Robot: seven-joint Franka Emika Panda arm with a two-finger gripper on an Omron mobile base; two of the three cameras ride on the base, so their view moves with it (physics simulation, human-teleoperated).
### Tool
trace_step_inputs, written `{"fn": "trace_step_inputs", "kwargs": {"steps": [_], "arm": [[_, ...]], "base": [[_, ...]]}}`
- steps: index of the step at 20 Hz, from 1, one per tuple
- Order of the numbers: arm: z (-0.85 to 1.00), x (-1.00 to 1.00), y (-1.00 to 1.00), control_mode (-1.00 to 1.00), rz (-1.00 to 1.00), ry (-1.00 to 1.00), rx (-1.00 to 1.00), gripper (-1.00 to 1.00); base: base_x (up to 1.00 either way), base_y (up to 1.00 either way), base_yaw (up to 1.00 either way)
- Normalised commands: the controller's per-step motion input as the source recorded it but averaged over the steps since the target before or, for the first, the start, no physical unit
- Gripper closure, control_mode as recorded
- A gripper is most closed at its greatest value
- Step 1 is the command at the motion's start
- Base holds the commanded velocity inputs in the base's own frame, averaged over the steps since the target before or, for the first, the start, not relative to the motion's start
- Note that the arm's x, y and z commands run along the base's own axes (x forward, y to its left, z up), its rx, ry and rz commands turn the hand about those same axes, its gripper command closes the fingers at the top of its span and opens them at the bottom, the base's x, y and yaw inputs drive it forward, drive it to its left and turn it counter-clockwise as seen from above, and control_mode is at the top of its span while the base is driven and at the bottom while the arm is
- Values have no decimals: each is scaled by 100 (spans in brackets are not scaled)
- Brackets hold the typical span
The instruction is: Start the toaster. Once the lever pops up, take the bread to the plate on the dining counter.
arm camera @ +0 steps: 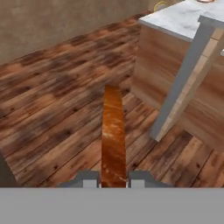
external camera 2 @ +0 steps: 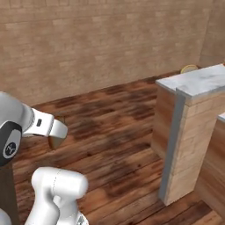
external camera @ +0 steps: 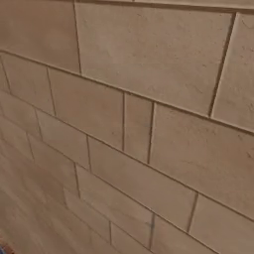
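fingers: clamped on bread, slice edge-on, held in air above wood floor | dining counter: marble surface on wood base, corner nearest, well apart from bread | plate: orange rim just visible at surface's far edge | writing: none legible | wall: tan brick

One small brown slice of toast with a darker crust is seen edge-on. One long white-grey marble dining counter on a wooden base stands on the plank floor. One round white plate with a red-orange rim shows partly on top.
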Motion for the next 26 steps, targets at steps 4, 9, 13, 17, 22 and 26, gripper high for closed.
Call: {"fn": "trace_step_inputs", "kwargs": {"steps": [4,9,13,17,22,26], "arm": [[0,0,0,100,0,0,0,100],[0,0,0,100,0,0,0,100],[0,0,0,100,0,0,0,100],[0,0,0,100,0,0,0,100],[0,0,0,100,0,0,0,100],[0,0,0,100,0,0,0,100]], "base": [[100,100,-53],[100,100,-52],[100,100,-49],[100,100,-48],[100,100,-47],[89,100,-39]]}}
